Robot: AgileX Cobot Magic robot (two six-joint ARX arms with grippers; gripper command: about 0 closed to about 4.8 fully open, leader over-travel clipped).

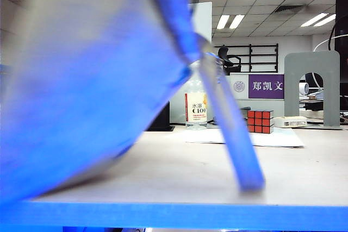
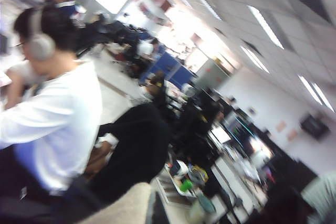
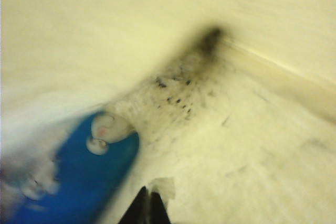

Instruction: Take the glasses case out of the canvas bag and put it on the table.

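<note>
I see the canvas bag (image 1: 81,91) hanging over the table (image 1: 179,172). My right gripper (image 3: 148,208) is pressed together inside it, near the glasses case (image 3: 89,177). My left gripper is out of sight, pressed together too.

You see the floppy cream-beige canvas bag (image 3: 220,145) soiled with dark specks, the rounded blue glasses case (image 3: 86,182) at lower left. Exterior view: pale beige-pink table (image 1: 179,177) with bright blue front edge, red-and-orange puzzle cube (image 1: 260,121) right of centre.
</note>
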